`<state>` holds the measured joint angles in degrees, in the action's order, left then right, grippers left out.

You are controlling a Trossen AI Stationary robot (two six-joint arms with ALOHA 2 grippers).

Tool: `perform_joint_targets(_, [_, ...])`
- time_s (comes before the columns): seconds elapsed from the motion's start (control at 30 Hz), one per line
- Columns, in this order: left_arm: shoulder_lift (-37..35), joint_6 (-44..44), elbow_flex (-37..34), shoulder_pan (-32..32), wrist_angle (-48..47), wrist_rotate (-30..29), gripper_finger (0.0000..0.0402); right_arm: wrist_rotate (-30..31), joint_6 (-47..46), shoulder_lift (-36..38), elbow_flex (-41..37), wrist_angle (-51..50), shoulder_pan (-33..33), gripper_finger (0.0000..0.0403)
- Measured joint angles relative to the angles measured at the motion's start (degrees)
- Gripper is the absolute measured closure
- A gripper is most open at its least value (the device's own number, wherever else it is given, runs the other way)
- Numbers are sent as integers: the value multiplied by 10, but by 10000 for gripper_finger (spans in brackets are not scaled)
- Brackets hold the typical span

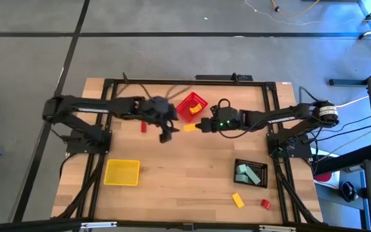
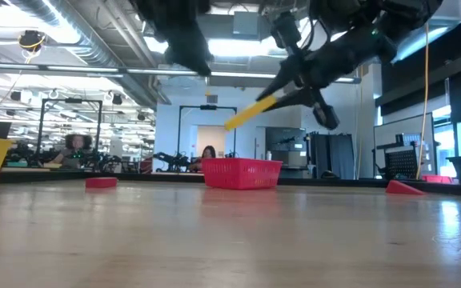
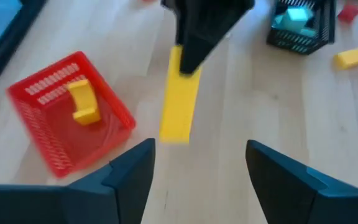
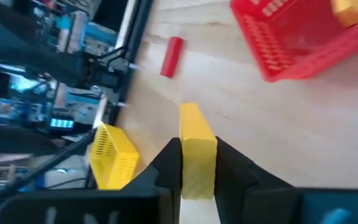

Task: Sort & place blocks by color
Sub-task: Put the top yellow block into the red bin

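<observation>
My right gripper [image 4: 197, 163] pinches the long yellow block [image 4: 196, 149] mid-table; my left gripper [image 3: 197, 168] is spread, empty. Next, probably the red basket near the back middle.

Robotics lab: wooden table [image 1: 185, 187] in black frame [image 1: 172, 82], exposed ceiling ducts [image 2: 70, 40], more rigs [image 2: 70, 136] behind, person [image 2: 208, 153] seated.
</observation>
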<state>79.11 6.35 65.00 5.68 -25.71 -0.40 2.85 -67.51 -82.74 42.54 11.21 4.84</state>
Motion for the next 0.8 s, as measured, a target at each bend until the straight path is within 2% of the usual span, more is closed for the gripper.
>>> perform_joint_targets(0.07, [-41,11,-3,7,-24,-7,161,-1,29,23,0,-31,10,344])
perform_joint_targets(0.17, [-113,13,-16,14,3,-30,165,7,79,64,0,-71,32,344])
perform_joint_targets(0.23, [-165,21,-35,16,40,-53,167,16,108,93,0,-79,48,344])
perform_joint_targets(0.37, [-273,23,-115,16,174,-89,167,30,176,123,29,-105,73,344])
perform_joint_targets(0.57, [-406,40,-244,16,336,-111,167,48,290,104,136,-196,81,344])
perform_joint_targets(0.7, [-449,57,-273,16,358,-112,167,65,314,72,200,-276,81,344])
perform_joint_targets(0.8, [-456,60,-273,16,359,-114,167,66,324,20,270,-366,87,344])
